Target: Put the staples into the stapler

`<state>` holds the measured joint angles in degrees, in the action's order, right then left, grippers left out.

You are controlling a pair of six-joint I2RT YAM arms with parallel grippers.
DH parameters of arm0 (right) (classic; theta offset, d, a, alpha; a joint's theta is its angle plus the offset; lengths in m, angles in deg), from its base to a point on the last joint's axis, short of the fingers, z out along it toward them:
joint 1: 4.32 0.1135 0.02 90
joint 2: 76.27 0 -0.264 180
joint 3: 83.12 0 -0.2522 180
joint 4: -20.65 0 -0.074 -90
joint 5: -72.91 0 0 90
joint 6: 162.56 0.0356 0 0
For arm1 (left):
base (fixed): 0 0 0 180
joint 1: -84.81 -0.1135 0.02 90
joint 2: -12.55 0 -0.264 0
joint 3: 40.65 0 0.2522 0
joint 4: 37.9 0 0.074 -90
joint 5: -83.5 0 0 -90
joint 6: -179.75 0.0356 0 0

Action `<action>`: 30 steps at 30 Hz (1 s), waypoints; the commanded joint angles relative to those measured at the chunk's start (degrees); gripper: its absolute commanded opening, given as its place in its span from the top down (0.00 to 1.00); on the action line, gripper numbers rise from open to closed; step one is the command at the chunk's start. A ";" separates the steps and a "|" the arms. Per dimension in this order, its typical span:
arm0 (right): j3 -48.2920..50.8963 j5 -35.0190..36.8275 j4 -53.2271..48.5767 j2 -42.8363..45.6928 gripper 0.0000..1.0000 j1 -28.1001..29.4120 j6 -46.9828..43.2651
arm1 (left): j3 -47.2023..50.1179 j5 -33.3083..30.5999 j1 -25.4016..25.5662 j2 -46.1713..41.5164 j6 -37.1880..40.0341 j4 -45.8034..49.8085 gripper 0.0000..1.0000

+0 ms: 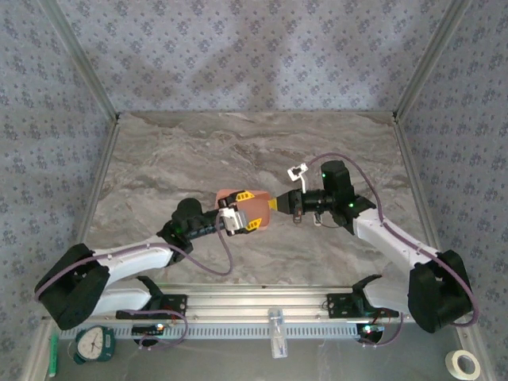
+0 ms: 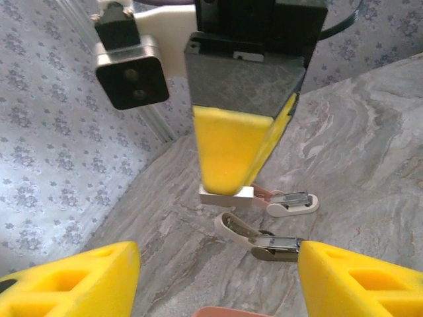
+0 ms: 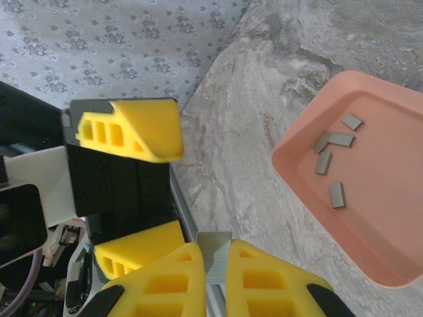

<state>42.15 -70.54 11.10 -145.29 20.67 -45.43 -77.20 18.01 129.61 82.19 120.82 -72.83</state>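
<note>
My right gripper (image 3: pixel 215 264) is shut on a short grey strip of staples (image 3: pixel 215 253), which sticks out past its yellow fingertips. The left wrist view shows that same right gripper (image 2: pixel 228 183) from the front, with the strip (image 2: pixel 227 195) at its tip. The stapler (image 2: pixel 263 239) lies opened flat on the marble just beyond, its metal channel showing, and a similar small pink-and-white piece (image 2: pixel 291 201) lies behind it. My left gripper (image 2: pixel 218 284) is open with nothing between its fingers. From above, the left gripper (image 1: pixel 248 211) hangs over the tray and faces the right gripper (image 1: pixel 275 205); the stapler (image 1: pixel 298 170) lies under the right gripper.
A salmon-pink tray (image 3: pixel 310 198) holds several loose staple strips (image 3: pixel 334 152), and from above the tray (image 1: pixel 228 195) lies under my left gripper. Patterned walls close in the marble table on three sides. A clock (image 1: pixel 97 343) and a tape roll (image 1: pixel 465 364) lie by the near rail.
</note>
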 commanded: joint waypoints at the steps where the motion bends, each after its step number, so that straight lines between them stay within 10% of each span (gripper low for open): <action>1: 0.63 -2.32 3.36 -0.61 0.88 0.12 2.11 | -1.70 2.40 0.57 1.59 1.01 -3.88 0.37; 30: 1.78 -5.82 8.22 -0.90 0.88 1.39 5.75 | -5.92 3.79 1.99 6.38 2.13 -6.16 0.55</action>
<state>43.29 -74.30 16.83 -145.83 21.70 -41.25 -81.11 20.11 131.11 88.53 121.74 -78.21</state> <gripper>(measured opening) 0.123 0.454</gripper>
